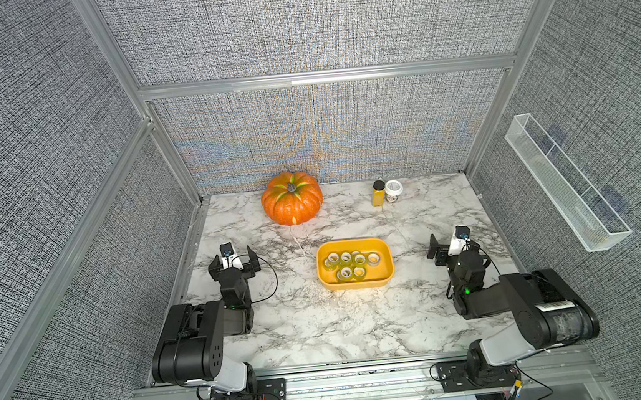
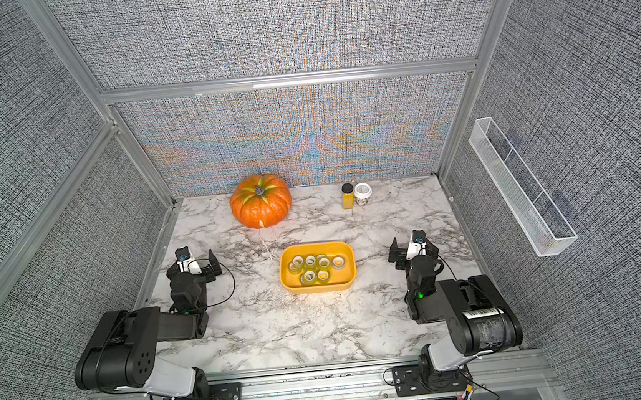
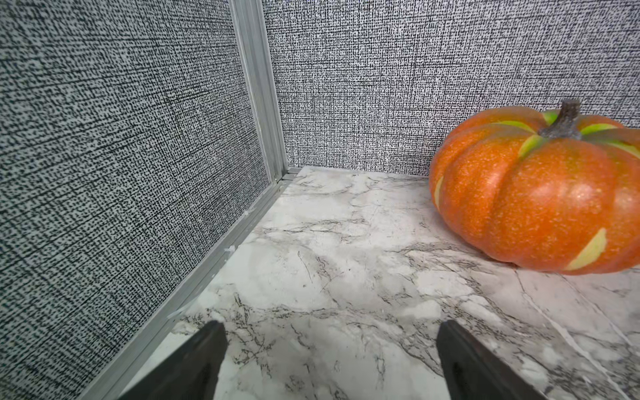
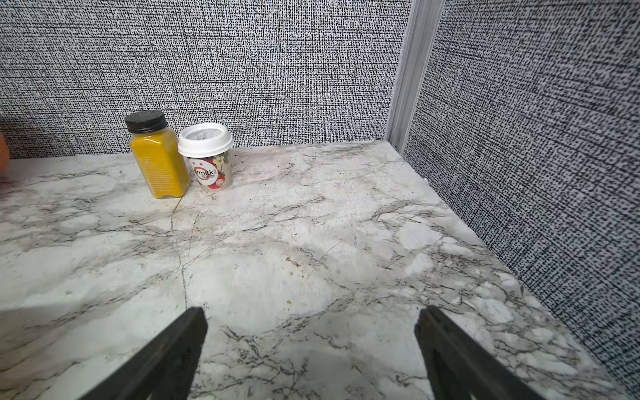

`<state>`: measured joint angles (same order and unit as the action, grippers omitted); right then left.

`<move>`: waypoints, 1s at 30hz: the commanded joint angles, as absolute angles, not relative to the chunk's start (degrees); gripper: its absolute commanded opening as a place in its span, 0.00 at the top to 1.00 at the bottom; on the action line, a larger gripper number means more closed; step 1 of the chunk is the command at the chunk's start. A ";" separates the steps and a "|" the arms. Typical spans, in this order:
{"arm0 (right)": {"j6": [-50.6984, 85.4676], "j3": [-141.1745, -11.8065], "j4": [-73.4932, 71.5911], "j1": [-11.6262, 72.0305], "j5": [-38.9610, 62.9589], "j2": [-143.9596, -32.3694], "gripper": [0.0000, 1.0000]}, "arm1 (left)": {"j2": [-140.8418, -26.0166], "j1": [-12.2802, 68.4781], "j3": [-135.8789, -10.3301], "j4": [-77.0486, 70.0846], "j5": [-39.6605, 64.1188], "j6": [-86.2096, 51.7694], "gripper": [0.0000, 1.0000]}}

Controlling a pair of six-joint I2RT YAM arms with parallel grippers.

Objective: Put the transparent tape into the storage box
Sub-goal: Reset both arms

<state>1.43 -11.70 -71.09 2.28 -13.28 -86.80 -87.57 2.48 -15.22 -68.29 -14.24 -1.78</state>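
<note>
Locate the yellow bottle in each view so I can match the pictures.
In a top view: bottle at the far side, right of the pumpkin.
In a top view: bottle at the far side, beside the cup.
Left wrist: not in it.
Right wrist: bottle upright beside the cup.
Shared landmark: the white-lidded cup next to it.

The pumpkin (image 3: 540, 194) is running off the edge of the left wrist view, and in the right wrist view it is showing only as a blurred orange sliver at the border. The fingers (image 3: 194, 367) of the left gripper (image 3: 330, 323) and the fingers (image 4: 166, 356) of the right gripper (image 4: 311, 310) are being cut off by their wrist views' edges, only the tips showing. In both top views the transparent tape (image 1: 360, 259) rolls are overlapping inside the storage box (image 1: 359, 284), leaving their count unclear.
</note>
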 commanded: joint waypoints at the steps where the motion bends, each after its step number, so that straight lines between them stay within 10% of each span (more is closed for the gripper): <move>1: 1.76 -11.87 -72.64 2.37 -13.36 -86.68 0.01 | -87.48 1.76 -15.79 -67.77 -12.24 -2.29 0.00; 30: 1.76 -11.86 -72.71 2.34 -13.36 -86.64 0.01 | -87.61 1.49 -15.89 -67.44 -11.76 -2.37 0.00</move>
